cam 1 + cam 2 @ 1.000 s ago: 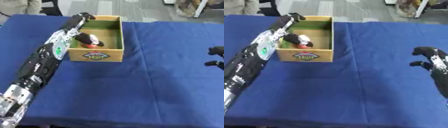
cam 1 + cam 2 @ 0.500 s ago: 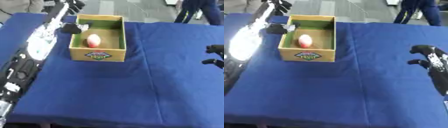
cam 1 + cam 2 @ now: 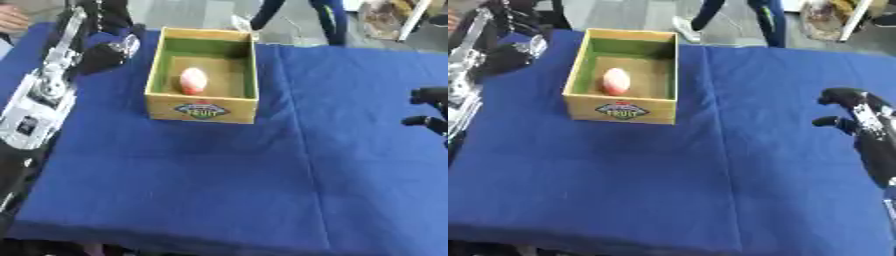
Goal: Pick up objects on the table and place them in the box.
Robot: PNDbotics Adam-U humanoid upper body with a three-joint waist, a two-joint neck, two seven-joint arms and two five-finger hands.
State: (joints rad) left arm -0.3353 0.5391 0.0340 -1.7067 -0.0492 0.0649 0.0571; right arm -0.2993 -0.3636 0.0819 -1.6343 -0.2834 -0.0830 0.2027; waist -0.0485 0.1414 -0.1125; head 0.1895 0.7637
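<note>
While a pink egg-shaped object (image 3: 192,81) lies inside the cardboard box (image 3: 203,107), the left hand (image 3: 103,52) at ten o'clock looks open and empty, and the right hand (image 3: 846,107) at three o'clock curls, empty.

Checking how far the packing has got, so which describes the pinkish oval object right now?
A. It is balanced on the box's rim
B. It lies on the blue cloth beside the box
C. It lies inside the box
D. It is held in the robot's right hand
C: the pinkish oval object lies on the floor of the open box, with no hand touching it.
</note>
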